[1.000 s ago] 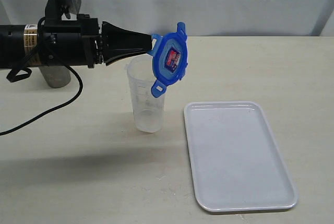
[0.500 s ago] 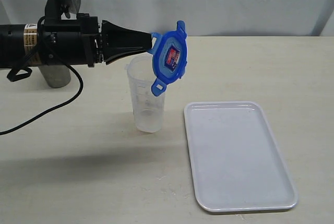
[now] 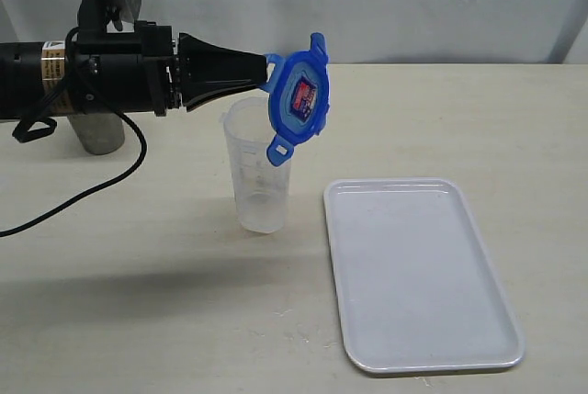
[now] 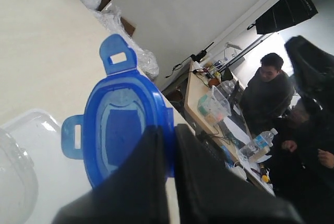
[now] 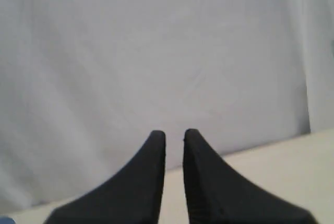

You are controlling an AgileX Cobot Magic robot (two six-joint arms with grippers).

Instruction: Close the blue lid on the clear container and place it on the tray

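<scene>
**Blue lid (image 3: 299,100) held on edge over the canister: a thin pinch and a cup nobody is bracing**

The left gripper (image 3: 266,73) is clenched on one edge of the blue lid, its jaws pressed together on that narrow strip and nothing more. The lid hangs almost upright, label facing outward, just above the clear container's (image 3: 257,174) mouth on the side toward the tray (image 3: 423,185). Its lower flap crosses the container's rim in the exterior view; whether the two touch I cannot tell. The container stands on the table, just beside the tray and not on it.

The right gripper (image 5: 174,136) shows its jaws slightly parted and empty. It faces a pale backdrop and is absent from the exterior view.

Likely trouble, as I judge it:
- The lid has to be turned flat before it can seat. With so little of it gripped, it may pivot or slip out during that turn.
- The hanging flap could hook the rim and drag the container sideways.
- The container looks tall, narrow and light. Pressing down off-centre could tip it, since nothing steadies it.
- A crooked lid may rest on the rim without snapping shut.
</scene>
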